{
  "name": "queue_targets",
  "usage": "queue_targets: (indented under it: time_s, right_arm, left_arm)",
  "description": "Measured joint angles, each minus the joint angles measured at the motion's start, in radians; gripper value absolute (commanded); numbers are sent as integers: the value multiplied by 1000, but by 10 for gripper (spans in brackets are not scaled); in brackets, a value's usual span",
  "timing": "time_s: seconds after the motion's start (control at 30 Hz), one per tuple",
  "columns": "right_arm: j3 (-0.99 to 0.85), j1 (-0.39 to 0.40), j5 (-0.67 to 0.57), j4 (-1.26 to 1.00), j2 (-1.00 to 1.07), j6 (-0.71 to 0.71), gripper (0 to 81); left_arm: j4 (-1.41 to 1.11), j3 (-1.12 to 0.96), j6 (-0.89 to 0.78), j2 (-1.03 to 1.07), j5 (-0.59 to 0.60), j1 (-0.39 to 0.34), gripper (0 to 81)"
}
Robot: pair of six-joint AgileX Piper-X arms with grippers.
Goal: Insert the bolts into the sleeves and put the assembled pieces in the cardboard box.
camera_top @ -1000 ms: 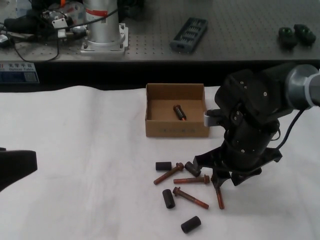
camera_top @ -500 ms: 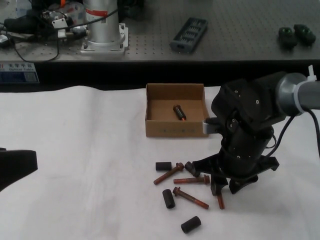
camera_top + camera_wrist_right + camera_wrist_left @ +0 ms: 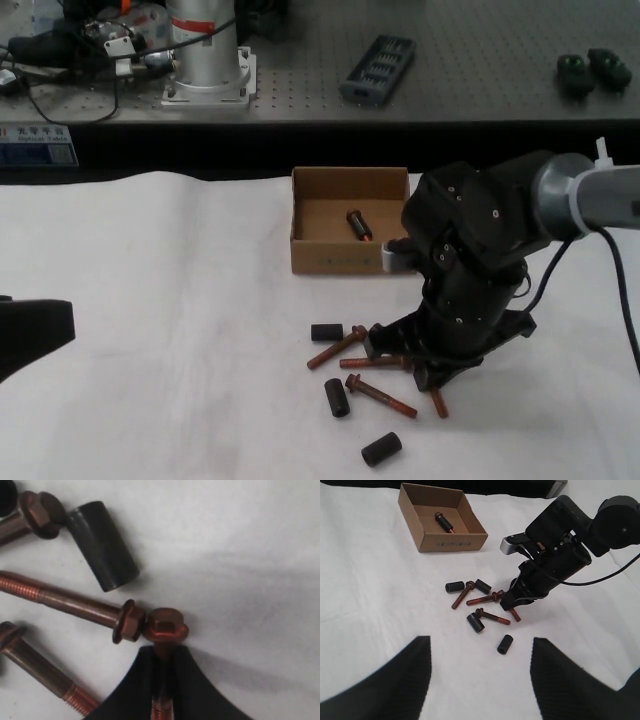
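The right end effector (image 3: 432, 380) is down on the white cloth (image 3: 150, 300) that covers the bench, among the scattered parts. It is clenched on a bolt (image 3: 166, 626). In the right wrist view its two fingers (image 3: 135, 680) press the shank from either side, and the six-sided head pokes out just past their tips. That head touches the head of a second bolt (image 3: 75, 602), which lies flat on the cloth. A dark sleeve (image 3: 102, 545) lies on its side just beside the second bolt.

In the high view two more bolts lie in the scatter: a third bolt (image 3: 382, 396) toward six o'clock and a fourth bolt (image 3: 335, 349) toward ten o'clock. Three loose sleeves lie around them. One sleeve (image 3: 326, 332) is at about ten o'clock of the scatter, another (image 3: 337, 398) is at eight o'clock, and the last (image 3: 381, 449) lies apart at six o'clock.

The cardboard box (image 3: 350, 262) stands near the scatter at twelve o'clock. One assembled piece (image 3: 359, 224) lies on its floor.

The left end effector (image 3: 482, 645) is released, with its fingers spread wide. It hangs above the cloth, well apart from the parts and the box.
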Motion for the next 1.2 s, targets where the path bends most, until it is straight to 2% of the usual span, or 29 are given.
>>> queue_targets:
  time_s: [0.5,0.63,0.87,0.97,1.2]
  right_arm:
    - [7,20,30,73,-305,-86,18]
    - [36,20,30,109,-460,-126,18]
    - [201,20,30,123,-675,-133,18]
    - [284,20,30,126,-812,-133,18]
    - [346,20,30,129,-961,-121,18]
  left_arm:
    - [39,0,67,75,16,-18,429]
    - [62,0,118,132,19,-54,429]
    - [57,0,158,296,15,-137,429]
    - [17,0,238,367,8,-172,429]
    - [-112,0,399,470,-13,-237,429]
